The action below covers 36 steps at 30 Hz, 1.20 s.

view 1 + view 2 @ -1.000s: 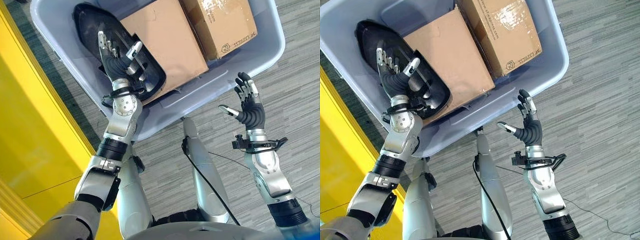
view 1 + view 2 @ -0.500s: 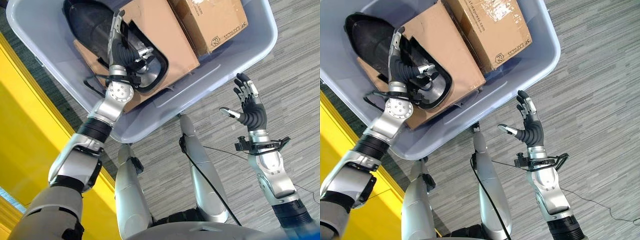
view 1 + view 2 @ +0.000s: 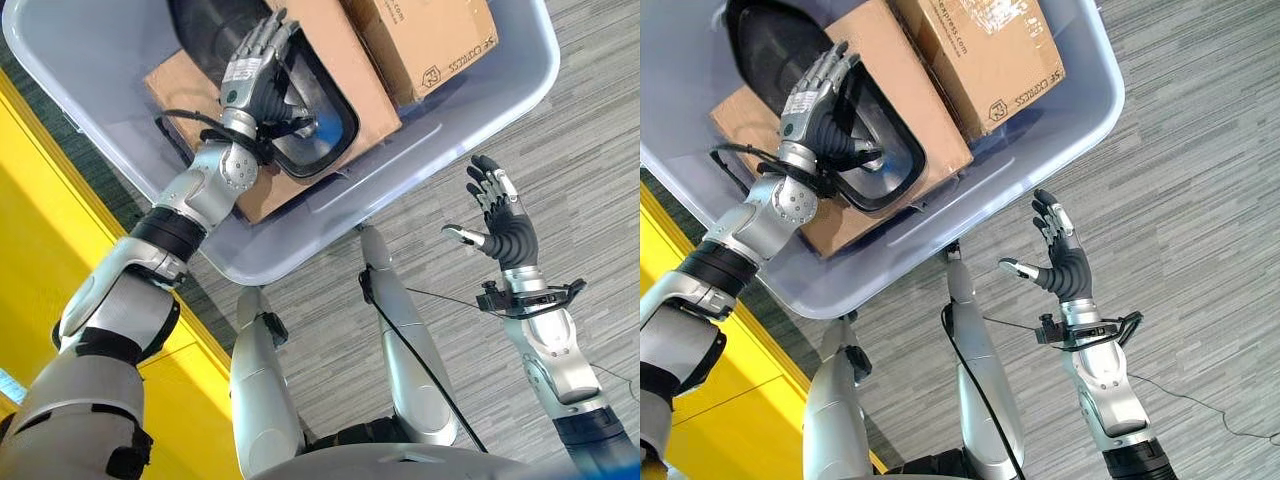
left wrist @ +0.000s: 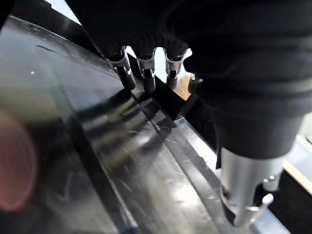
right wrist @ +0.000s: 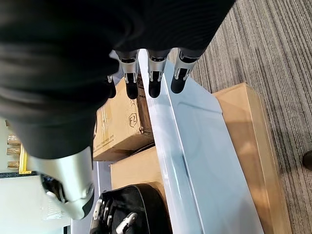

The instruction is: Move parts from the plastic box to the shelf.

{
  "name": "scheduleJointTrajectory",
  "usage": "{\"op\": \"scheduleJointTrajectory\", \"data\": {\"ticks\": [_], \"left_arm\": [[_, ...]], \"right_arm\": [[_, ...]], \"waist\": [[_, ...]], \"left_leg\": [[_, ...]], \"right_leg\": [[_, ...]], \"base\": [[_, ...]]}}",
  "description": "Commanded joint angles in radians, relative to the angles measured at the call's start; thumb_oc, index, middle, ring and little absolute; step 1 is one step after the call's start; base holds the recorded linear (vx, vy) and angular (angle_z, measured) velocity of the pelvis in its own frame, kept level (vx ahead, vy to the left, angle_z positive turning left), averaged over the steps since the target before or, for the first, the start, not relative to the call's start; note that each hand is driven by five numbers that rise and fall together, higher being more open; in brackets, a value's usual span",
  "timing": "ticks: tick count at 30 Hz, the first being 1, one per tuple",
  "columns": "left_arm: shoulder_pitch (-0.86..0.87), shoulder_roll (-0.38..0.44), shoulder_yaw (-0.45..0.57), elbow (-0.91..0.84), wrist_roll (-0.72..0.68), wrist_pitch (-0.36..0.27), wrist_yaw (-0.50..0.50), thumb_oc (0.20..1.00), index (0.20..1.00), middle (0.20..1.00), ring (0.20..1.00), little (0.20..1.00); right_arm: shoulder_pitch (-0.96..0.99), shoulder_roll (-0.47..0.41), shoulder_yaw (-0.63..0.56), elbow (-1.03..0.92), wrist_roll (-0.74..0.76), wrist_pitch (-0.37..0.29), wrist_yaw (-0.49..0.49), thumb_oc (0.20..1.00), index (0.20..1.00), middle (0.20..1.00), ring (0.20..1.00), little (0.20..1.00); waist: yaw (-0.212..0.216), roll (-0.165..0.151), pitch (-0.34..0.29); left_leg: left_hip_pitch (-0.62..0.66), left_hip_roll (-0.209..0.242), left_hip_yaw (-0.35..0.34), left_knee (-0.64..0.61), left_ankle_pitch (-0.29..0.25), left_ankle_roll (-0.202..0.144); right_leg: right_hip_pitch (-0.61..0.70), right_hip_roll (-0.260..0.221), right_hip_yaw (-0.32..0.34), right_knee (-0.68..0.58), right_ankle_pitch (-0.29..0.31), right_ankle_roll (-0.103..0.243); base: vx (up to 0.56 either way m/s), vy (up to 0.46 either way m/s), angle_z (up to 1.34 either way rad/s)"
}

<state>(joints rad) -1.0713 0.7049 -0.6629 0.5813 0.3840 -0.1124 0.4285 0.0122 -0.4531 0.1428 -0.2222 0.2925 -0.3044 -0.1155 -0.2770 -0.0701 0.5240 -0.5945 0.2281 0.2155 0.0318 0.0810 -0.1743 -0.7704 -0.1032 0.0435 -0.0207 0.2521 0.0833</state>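
A black shell-shaped part [image 3: 325, 125] lies in the grey plastic box [image 3: 440, 150], partly on a flat cardboard box [image 3: 340, 60]. My left hand [image 3: 252, 78] is on the part with its back towards me. Its fingers [image 4: 127, 78] press the glossy face and the thumb [image 4: 243, 195] sits inside the rim, so it doesn't pinch that rim. My right hand [image 3: 1068, 268] hovers open over the floor, just outside the box's near wall. In the right wrist view its fingers [image 5: 155, 80] point at the box rim [image 5: 170, 146], with the black part [image 5: 141, 204] beyond.
A second, taller cardboard box [image 3: 430, 40] stands in the plastic box beside the flat one. A yellow structure [image 3: 50, 290] runs along the left side. Grey striped carpet [image 3: 1200, 200] lies to the right of the box.
My left hand has rolled over on the black part, so its back faces up, and the part's rim end has shifted slightly right. The camera view moved. The right hand barely moved.
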Motion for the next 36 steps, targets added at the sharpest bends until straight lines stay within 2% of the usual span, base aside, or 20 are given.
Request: {"op": "scheduleJointTrajectory", "data": {"ticks": [1,5,14,17,19,20,21,22,23,24,25,26,27,28,29,30,32,33,35,36], "left_arm": [[-0.007,0.075,-0.058,0.032,0.157,-0.012,-0.066,1.000,1.000,1.000,1.000,1.000],[-0.021,0.101,-0.100,0.023,0.206,-0.017,-0.087,1.000,1.000,1.000,1.000,1.000],[0.020,0.270,-0.149,-0.141,0.348,-0.060,-0.136,1.000,1.000,1.000,1.000,1.000],[0.054,0.349,-0.110,-0.247,0.356,-0.076,-0.138,1.000,1.000,1.000,1.000,1.000],[0.121,0.408,-0.026,-0.334,0.345,-0.085,-0.131,1.000,1.000,1.000,1.000,1.000],[0.149,0.431,0.020,-0.384,0.335,-0.091,-0.119,1.000,1.000,1.000,1.000,1.000],[0.194,0.447,0.075,-0.419,0.325,-0.094,-0.113,1.000,1.000,1.000,1.000,1.000],[0.206,0.450,0.088,-0.426,0.325,-0.094,-0.115,1.000,1.000,1.000,1.000,1.000],[0.296,0.461,0.217,-0.495,0.315,-0.096,-0.076,1.000,1.000,1.000,1.000,1.000],[0.331,0.447,0.269,-0.521,0.282,-0.099,-0.059,1.000,1.000,1.000,1.000,1.000],[0.346,0.449,0.285,-0.529,0.281,-0.099,-0.061,1.000,1.000,1.000,1.000,1.000],[0.466,0.405,0.471,-0.639,0.202,-0.132,0.003,1.000,1.000,1.000,1.000,1.000],[0.478,0.381,0.498,-0.670,0.167,-0.143,0.017,1.000,1.000,1.000,1.000,1.000],[0.503,0.353,0.549,-0.711,0.136,-0.152,0.032,1.000,1.000,1.000,1.000,1.000],[0.508,0.311,0.566,-0.726,0.108,-0.153,0.051,1.000,1.000,1.000,1.000,1.000],[0.525,0.282,0.586,-0.743,0.081,-0.161,0.055,1.000,1.000,1.000,1.000,1.000],[0.546,0.201,0.615,-0.790,0.050,-0.168,0.088,1.000,1.000,1.000,1.000,1.000],[0.548,0.200,0.619,-0.792,0.050,-0.167,0.087,1.000,1.000,1.000,1.000,1.000],[0.566,0.100,0.629,-0.828,0.029,-0.166,0.127,1.000,1.000,1.000,1.000,1.000],[0.575,0.081,0.632,-0.841,0.034,-0.163,0.137,1.000,1.000,1.000,1.000,1.000]], "right_arm": [[0.039,-0.052,-0.078,-0.083,0.031,-0.073,0.011,1.000,1.000,1.000,1.000,1.000],[0.031,-0.061,-0.078,-0.082,0.031,-0.078,0.012,1.000,1.000,1.000,1.000,1.000],[0.043,-0.086,-0.116,-0.100,0.022,-0.089,0.018,1.000,1.000,1.000,1.000,1.000],[0.051,-0.090,-0.132,-0.106,0.021,-0.094,0.018,1.000,1.000,1.000,1.000,1.000],[0.060,-0.086,-0.142,-0.116,0.015,-0.096,0.017,1.000,1.000,1.000,1.000,1.000],[0.070,-0.079,-0.155,-0.122,0.012,-0.100,0.015,1.000,1.000,1.000,1.000,1.000],[0.076,-0.078,-0.160,-0.126,0.007,-0.100,0.013,1.000,1.000,1.000,1.000,1.000],[0.073,-0.080,-0.157,-0.126,0.006,-0.099,0.013,1.000,1.000,1.000,1.000,1.000],[0.086,-0.079,-0.165,-0.129,-0.005,-0.098,0.010,1.000,1.000,1.000,1.000,1.000],[0.091,-0.073,-0.171,-0.128,-0.012,-0.098,0.002,1.000,1.000,1.000,1.000,1.000],[0.087,-0.076,-0.168,-0.128,-0.012,-0.097,0.001,1.000,1.000,1.000,1.000,1.000],[0.102,-0.072,-0.164,-0.137,-0.020,-0.102,-0.004,1.000,1.000,1.000,1.000,1.000],[0.106,-0.070,-0.165,-0.141,-0.023,-0.103,-0.009,1.000,1.000,1.000,1.000,1.000],[0.109,-0.066,-0.160,-0.147,-0.024,-0.105,-0.010,1.000,1.000,1.000,1.000,1.000],[0.115,-0.063,-0.150,-0.148,-0.025,-0.105,-0.011,1.000,1.000,1.000,1.000,1.000],[0.118,-0.062,-0.149,-0.148,-0.028,-0.103,-0.015,1.000,1.000,1.000,1.000,1.000],[0.123,-0.056,-0.139,-0.155,-0.037,-0.100,-0.022,1.000,1.000,1.000,1.000,1.000],[0.121,-0.057,-0.139,-0.155,-0.037,-0.099,-0.023,1.000,1.000,1.000,1.000,1.000],[0.121,-0.055,-0.123,-0.165,-0.043,-0.100,-0.033,1.000,1.000,1.000,1.000,1.000],[0.117,-0.056,-0.122,-0.166,-0.045,-0.099,-0.041,1.000,1.000,1.000,1.000,1.000]], "waist": [[-0.045,0.035,-0.004],[-0.044,0.039,-0.004],[-0.029,0.073,-0.004],[-0.018,0.084,-0.004],[-0.012,0.090,-0.004],[-0.006,0.088,-0.004],[-0.003,0.089,-0.004],[-0.003,0.094,-0.004],[0.004,0.098,-0.004],[0.010,0.095,-0.004],[0.009,0.101,-0.004],[0.012,0.104,-0.004],[0.012,0.099,-0.004],[0.016,0.102,-0.004],[0.015,0.096,-0.004],[0.017,0.101,-0.004],[0.018,0.093,-0.004],[0.021,0.098,-0.004],[0.019,0.084,-0.004],[0.022,0.086,-0.004]], "left_leg": [[0.027,0.015,-0.010,0.071,-0.064,0.009],[0.028,0.013,-0.005,0.072,-0.066,0.009],[0.032,0.001,-0.001,0.071,-0.076,0.012],[0.033,-0.004,-0.002,0.072,-0.079,0.012],[0.031,-0.006,-0.002,0.070,-0.077,0.012],[0.016,-0.009,0.008,0.072,-0.057,0.016],[0.017,-0.009,0.008,0.072,-0.057,0.015],[0.031,-0.008,-0.002,0.070,-0.078,0.011],[0.032,-0.009,-0.002,0.069,-0.079,0.010],[0.017,-0.011,0.006,0.071,-0.059,0.015],[0.030,-0.010,-0.004,0.069,-0.079,0.010],[0.028,-0.010,-0.010,0.069,-0.079,0.009],[0.012,-0.012,-0.002,0.071,-0.058,0.014],[0.024,-0.011,-0.013,0.068,-0.079,0.010],[0.009,-0.012,-0.005,0.070,-0.057,0.014],[0.022,-0.012,-0.018,0.067,-0.077,0.010],[0.009,-0.013,-0.011,0.065,-0.056,0.015],[0.023,-0.012,-0.021,0.062,-0.077,0.011],[0.010,-0.013,-0.011,0.062,-0.059,0.019],[0.023,-0.012,-0.020,0.059,-0.080,0.015]], "right_leg": [[-0.055,-0.064,-0.015,0.201,-0.173,0.099],[-0.057,-0.065,-0.010,0.202,-0.174,0.101],[-0.055,-0.072,-0.005,0.199,-0.180,0.103],[-0.055,-0.074,-0.003,0.200,-0.182,0.102],[-0.058,-0.075,-0.003,0.199,-0.180,0.100],[-0.071,-0.078,-0.006,0.197,-0.160,0.092],[-0.071,-0.077,-0.005,0.196,-0.160,0.092],[-0.058,-0.075,-0.001,0.197,-0.181,0.099],[-0.056,-0.077,-0.001,0.195,-0.181,0.098],[-0.069,-0.080,-0.005,0.194,-0.161,0.089],[-0.056,-0.078,-0.001,0.195,-0.181,0.096],[-0.055,-0.079,-0.003,0.196,-0.183,0.092],[-0.065,-0.081,-0.009,0.193,-0.163,0.084],[-0.051,-0.080,-0.007,0.192,-0.183,0.091],[-0.062,-0.083,-0.012,0.188,-0.161,0.082],[-0.049,-0.082,-0.011,0.187,-0.183,0.089],[-0.060,-0.084,-0.016,0.185,-0.162,0.080],[-0.047,-0.082,-0.013,0.186,-0.183,0.087],[-0.059,-0.085,-0.018,0.184,-0.162,0.078],[-0.045,-0.082,-0.015,0.182,-0.182,0.086]], "base": [[0.01,0.041,0.00],[0.00,0.008,0.00],[0.01,0.024,-0.05],[0.00,0.000,0.00],[-0.03,-0.004,0.00],[-0.06,-0.013,-0.02],[0.00,0.000,0.00],[0.07,0.031,-0.03],[0.00,0.000,0.00],[0.00,0.000,0.00],[0.00,0.000,0.00],[0.00,0.000,0.00],[0.00,0.000,0.00],[-0.08,-0.060,0.02],[0.07,-0.015,0.05],[-0.07,-0.066,0.06],[0.00,-0.028,0.12],[0.00,-0.024,0.10],[0.00,-0.029,0.01],[0.01,-0.037,-0.02]]}}
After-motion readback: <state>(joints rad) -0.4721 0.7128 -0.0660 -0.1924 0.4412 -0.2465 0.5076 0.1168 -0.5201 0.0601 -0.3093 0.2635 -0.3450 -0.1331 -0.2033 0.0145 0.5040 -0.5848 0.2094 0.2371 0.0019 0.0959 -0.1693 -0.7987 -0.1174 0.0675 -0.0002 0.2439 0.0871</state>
